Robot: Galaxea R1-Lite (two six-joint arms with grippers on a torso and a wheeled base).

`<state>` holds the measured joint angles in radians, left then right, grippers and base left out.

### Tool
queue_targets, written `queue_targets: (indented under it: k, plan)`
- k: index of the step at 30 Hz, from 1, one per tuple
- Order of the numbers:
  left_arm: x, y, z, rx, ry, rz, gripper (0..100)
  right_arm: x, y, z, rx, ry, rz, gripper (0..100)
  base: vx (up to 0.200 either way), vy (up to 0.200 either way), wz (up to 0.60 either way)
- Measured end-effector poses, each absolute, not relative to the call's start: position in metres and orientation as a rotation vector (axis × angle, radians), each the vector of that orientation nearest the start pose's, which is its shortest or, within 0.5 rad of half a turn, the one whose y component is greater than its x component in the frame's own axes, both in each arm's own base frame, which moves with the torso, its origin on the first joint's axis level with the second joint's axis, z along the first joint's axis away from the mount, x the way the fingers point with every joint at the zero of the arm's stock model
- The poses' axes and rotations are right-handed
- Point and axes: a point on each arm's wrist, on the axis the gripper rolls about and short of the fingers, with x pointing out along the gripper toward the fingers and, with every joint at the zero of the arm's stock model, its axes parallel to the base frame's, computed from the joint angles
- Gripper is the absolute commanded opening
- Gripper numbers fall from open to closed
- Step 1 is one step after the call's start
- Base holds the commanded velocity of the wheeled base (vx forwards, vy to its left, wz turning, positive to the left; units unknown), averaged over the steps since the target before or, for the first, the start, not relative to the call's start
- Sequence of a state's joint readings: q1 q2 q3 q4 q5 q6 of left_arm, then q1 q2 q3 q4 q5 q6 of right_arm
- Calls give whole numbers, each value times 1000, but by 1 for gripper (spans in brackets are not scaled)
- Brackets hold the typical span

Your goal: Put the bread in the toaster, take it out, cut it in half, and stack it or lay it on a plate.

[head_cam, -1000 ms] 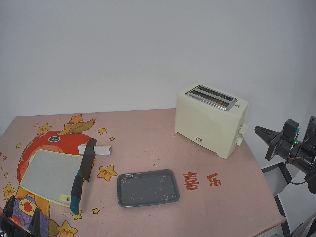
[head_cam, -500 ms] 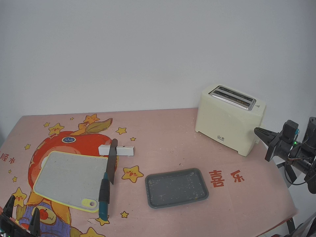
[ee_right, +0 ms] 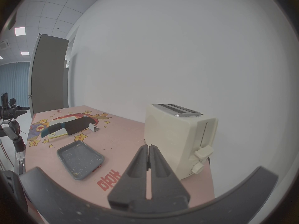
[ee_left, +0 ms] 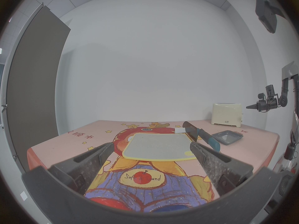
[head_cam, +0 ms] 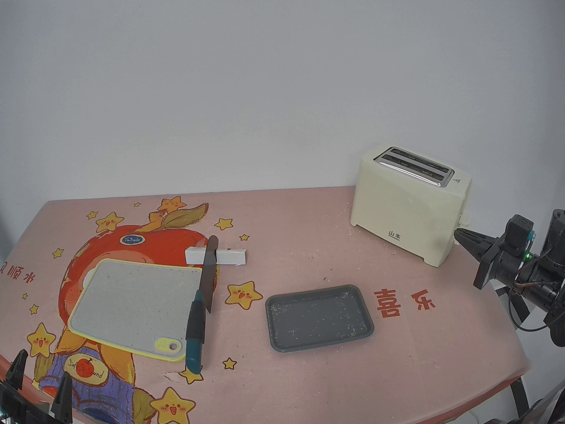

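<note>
Whole head view shifted, so the camera moved, not the things. Toaster [head_cam: 412,210] now upper right of frame, can't tell if bread is in its slots. Right gripper [head_cam: 462,234] near it at right edge, fingers pressed together; left gripper [head_cam: 38,378] bottom left, fingers spread, empty. Plate [head_cam: 321,319] centre. Looks like approach phase, nothing gripped yet

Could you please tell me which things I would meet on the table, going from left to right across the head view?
cutting board → knife → grey tray → toaster
</note>
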<state>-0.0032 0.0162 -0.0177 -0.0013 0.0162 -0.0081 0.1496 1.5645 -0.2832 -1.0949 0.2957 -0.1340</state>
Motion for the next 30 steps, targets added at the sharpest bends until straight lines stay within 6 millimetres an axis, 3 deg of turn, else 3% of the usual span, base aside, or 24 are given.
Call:
queue_targets:
  k: [11,25,30]
  plan:
    - [-23,0,81,-6,-3,7,100,222,18,134,-122,163,369,0,0,0,0]
    - [-23,0,81,-6,-3,8,100,241,11,114,-119,241,341,0,0,0,0]
    - [-23,0,81,-6,-4,8,100,252,8,118,-119,224,326,0,0,0,0]
